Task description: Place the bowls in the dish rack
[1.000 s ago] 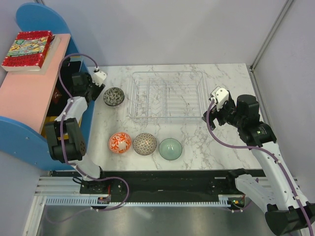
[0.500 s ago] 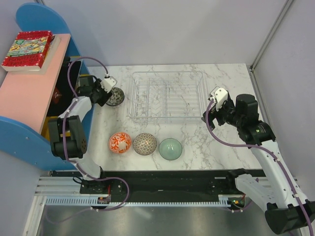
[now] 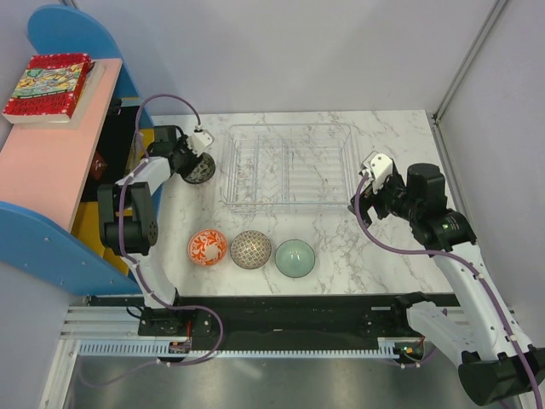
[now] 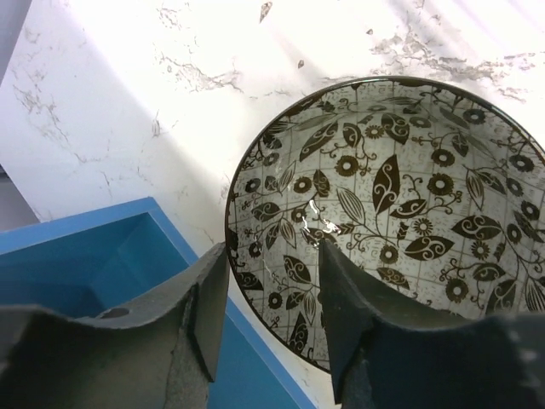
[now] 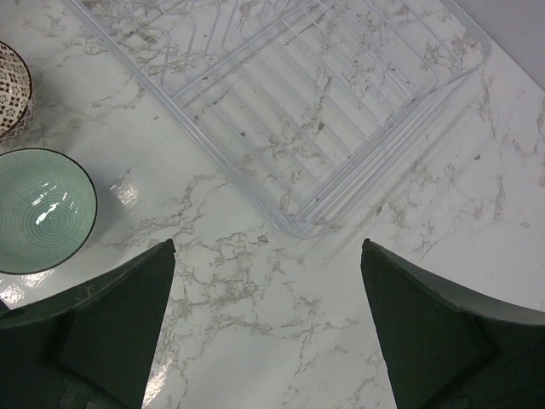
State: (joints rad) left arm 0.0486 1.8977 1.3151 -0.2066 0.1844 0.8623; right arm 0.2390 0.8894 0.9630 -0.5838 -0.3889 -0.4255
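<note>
One dark floral bowl (image 4: 400,196) sits just left of the empty dish rack (image 3: 232,166), its rim between the half-spread jaws of the left gripper (image 4: 272,256), which should seat deeper and close squarely before lifting; the right gripper (image 5: 266,251) hangs wide open.

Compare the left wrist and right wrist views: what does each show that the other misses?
Left wrist only: the dark floral bowl, the left hand with a finger either side of its rim, and a blue shelf edge. Right wrist only: a corner of the empty rack, the mint bowl, a sliver of the lattice bowl, and the right hand wide open. Both: the marble table.
</note>
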